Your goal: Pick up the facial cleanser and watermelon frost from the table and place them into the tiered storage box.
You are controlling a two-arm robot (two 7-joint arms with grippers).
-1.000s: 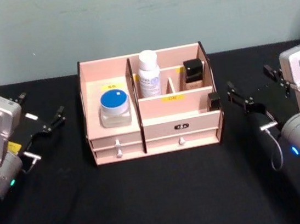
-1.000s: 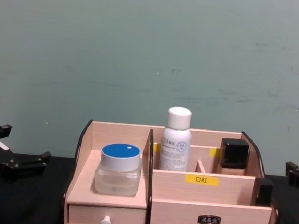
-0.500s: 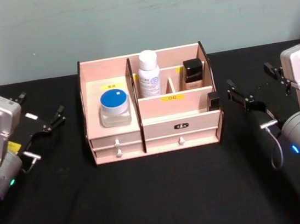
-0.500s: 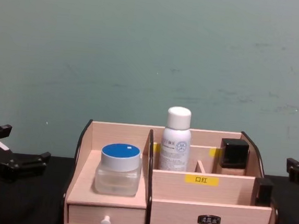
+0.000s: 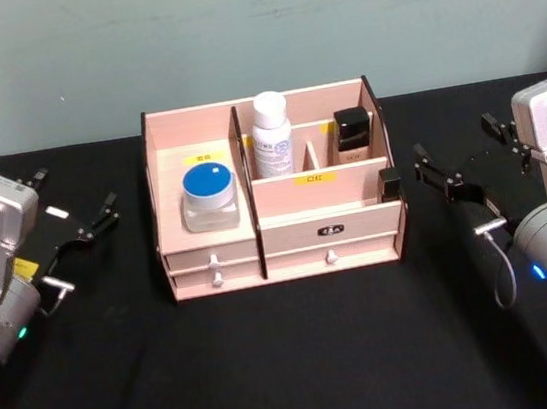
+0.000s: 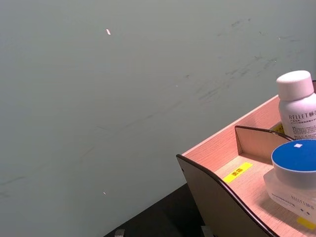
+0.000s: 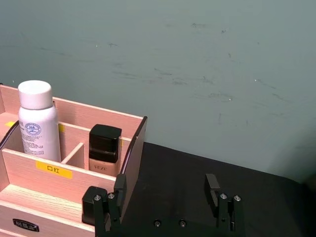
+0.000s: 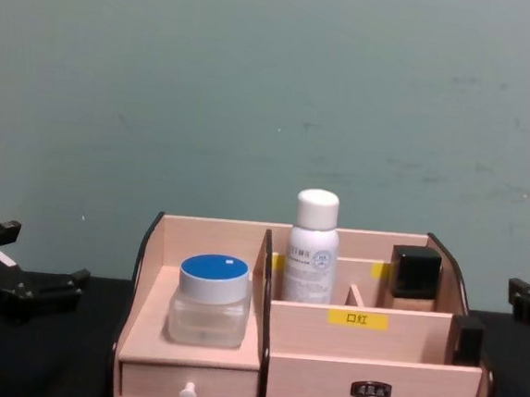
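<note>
A table (image 5: pixel 294 363) covered by a black cloth is shown against a teal wall. Directly on it, toward the far centre, the tiered storage box (image 5: pixel 332 227) is set, with its two small drawers facing forward.

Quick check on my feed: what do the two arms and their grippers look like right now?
Both arms have silver-grey metal wrist housings. The left gripper and right gripper carry thin black fingers on black bases. The left arm shows a yellow sticker and a small green light; the right has a blue light and a looping grey cable.
</note>
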